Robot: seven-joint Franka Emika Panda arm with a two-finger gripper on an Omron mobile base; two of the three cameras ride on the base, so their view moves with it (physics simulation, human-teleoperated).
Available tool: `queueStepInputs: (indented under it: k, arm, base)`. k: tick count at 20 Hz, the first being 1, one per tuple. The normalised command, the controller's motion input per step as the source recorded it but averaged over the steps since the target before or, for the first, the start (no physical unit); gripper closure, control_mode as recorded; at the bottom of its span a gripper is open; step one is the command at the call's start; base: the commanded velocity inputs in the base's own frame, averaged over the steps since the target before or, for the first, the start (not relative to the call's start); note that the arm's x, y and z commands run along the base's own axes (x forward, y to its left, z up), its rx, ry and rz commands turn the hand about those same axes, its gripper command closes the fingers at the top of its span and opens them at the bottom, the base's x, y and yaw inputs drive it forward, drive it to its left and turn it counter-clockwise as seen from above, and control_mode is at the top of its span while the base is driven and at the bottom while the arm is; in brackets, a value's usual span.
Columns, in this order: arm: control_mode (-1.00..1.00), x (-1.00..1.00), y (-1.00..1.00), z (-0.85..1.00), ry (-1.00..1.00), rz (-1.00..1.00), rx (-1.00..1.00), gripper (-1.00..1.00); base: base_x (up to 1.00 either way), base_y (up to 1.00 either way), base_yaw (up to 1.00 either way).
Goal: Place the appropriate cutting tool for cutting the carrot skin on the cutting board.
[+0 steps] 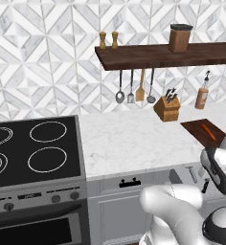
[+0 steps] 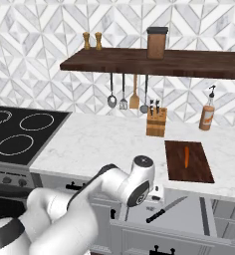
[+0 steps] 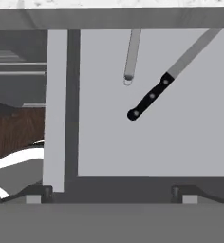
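Note:
The dark reddish-brown cutting board (image 2: 189,169) lies on the marble counter at the right, and the small orange carrot (image 2: 186,156) rests on it. The board (image 1: 200,130) and carrot (image 1: 209,131) also appear at the right edge of the left base view. Under the counter a drawer (image 2: 189,215) stands open. It holds a black-handled knife (image 3: 147,100) and a grey-handled utensil (image 3: 131,54) with a small ring at its end. My gripper (image 3: 109,195) hangs open above the drawer's front, short of both tools, with nothing between its fingertips (image 3: 35,193). The knife (image 2: 164,210) lies diagonally.
A knife block (image 2: 156,122) stands at the back of the counter, with a sauce bottle (image 2: 207,115) to its right. Ladles and a spatula (image 2: 134,99) hang under the long wall shelf (image 2: 189,62). The black stove (image 1: 33,148) is to the left.

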Motion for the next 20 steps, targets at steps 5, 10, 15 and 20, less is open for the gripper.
queueStepInputs:
  k: [5,10,15,20]
  arm:
    - [-1.00,0.03,-0.28,-0.65,0.03,0.00,0.00,-1.00]
    - [-1.00,0.11,-0.20,-0.54,0.02,0.00,0.00,-1.00]
    - [-1.00,0.17,-0.09,-0.51,0.03,0.00,0.01,-1.00]
    - [-1.00,0.01,-0.02,-0.26,0.09,0.00,0.05,-1.00]
  base:
    - [0.00,0.00,0.00]
    - [0.00,0.00,0.00]
    - [0.00,0.00,0.00]
    - [0.00,0.00,0.00]
